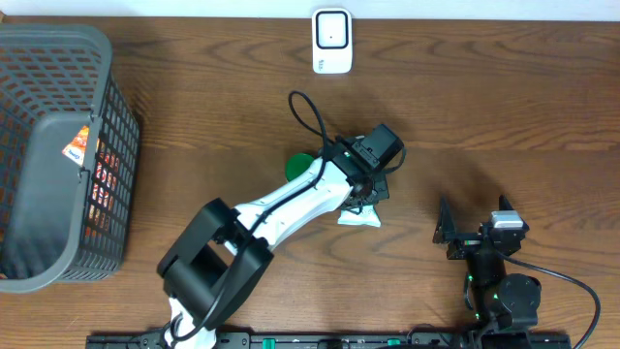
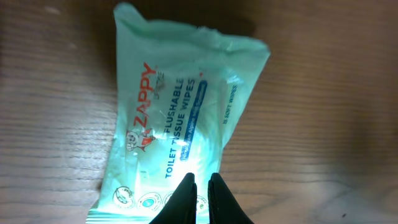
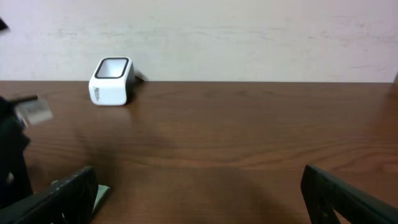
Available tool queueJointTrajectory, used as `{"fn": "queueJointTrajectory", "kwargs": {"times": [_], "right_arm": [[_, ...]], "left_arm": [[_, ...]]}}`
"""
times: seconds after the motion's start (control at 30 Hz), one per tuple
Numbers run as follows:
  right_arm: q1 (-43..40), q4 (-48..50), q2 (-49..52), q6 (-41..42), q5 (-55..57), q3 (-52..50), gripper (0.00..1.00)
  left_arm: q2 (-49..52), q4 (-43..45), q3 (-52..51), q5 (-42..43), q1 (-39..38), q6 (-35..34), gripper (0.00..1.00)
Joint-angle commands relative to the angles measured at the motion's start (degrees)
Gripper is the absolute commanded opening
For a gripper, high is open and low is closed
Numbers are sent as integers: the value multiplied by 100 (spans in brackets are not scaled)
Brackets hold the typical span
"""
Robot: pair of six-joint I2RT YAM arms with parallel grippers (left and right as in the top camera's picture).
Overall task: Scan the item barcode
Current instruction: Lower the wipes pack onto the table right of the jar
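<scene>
A mint-green pack of flushable toilet tissue wipes (image 2: 180,118) lies on the brown wooden desk (image 1: 504,97) near its middle. In the overhead view most of it is hidden under the left arm, with only a pale corner showing past the wrist. The left wrist camera looks down the length of the pack, which is printed in red and blue lettering and sits slanted across the wood grain. The left claw (image 2: 200,182) is drawn nearly together, its two dark tips set over the pack's near edge with only a sliver of gap between them. Whether they nip the wrapper cannot be told. A small dark-green object (image 1: 298,163), partly covered by the same arm, sits just beside it; what it is cannot be made out. The white barcode scanner (image 1: 331,41) stands at the far edge of the desk against the wall, well apart from the pack, its window tilted upward. The right claw (image 3: 199,202) hangs well above the desk on the right side, spread wide with nothing between its fingers, and faces the scanner across bare wood. At the left edge rests a grey mesh basket (image 1: 107,116), with red and orange packaging visible inside.
</scene>
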Motion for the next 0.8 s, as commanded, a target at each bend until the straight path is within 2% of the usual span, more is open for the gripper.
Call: {"fn": "queueJointTrajectory", "kwargs": {"times": [0.0,0.17,0.33,0.5,0.77], "right_arm": [[26,-13,-17,57,31,-7,99],[26,-13,-17,57,33,-7,99],[26,-13,-17,57,31,-7,99],[26,-13,-17,57,33,-7,99],[26,-13,-17,57,33,-7,99]], "left_arm": [[428,-31,-72,282,-9,50,10],[791,-35,-72,807,-9,52,10],[656,-33,-59,835,-2,61,8],[63,-74,-52,623,9,302,8],[-1622,-251,-52,-463,9,916,11]]}}
